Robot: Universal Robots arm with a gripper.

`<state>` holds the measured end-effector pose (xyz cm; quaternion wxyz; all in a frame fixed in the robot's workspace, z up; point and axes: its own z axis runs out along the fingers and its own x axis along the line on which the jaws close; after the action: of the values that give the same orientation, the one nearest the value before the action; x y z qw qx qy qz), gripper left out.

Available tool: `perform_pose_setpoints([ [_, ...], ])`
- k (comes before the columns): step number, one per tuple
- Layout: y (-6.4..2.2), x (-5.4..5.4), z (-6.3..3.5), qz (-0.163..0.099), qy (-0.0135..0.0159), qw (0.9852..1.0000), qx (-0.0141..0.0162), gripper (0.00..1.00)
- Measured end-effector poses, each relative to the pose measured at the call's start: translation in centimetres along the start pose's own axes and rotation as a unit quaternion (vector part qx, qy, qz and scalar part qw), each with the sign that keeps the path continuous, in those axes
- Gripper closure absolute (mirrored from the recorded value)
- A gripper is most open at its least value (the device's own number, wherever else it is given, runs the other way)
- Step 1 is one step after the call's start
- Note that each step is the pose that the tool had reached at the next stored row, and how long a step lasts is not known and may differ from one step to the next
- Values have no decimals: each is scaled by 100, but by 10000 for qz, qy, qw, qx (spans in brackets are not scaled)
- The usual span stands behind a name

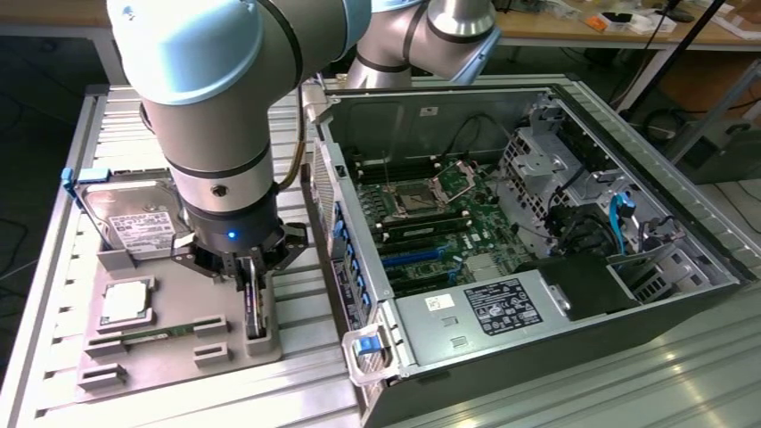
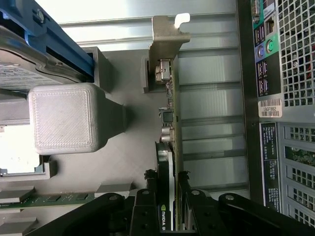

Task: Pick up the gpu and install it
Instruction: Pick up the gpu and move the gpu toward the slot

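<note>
gpu (image 2: pixel 173 128) on edge in gray tray (image 1: pixel 160 352) | hand (image 2: pixel 167 191) clenched on it | open computer case (image 1: pixel 666 308) just beside; slatted tabletop (image 1: pixel 298 392)

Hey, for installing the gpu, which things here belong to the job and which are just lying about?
Job: gpu, standing on edge in the grey tray; gripper, closed on the gpu; open computer case with its motherboard.
Lying about: hard drive; processor; memory stick, all on the same tray.
</note>
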<state>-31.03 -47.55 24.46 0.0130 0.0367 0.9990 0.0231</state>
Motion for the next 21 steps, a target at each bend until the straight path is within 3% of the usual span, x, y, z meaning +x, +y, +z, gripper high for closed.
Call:
perform_pose_setpoints([
  [14, 0, 0, -1, 0, -1, 10000, -1, 73],
  [21, 4, -2, -80, 0, 0, 10000, 0, 73],
])
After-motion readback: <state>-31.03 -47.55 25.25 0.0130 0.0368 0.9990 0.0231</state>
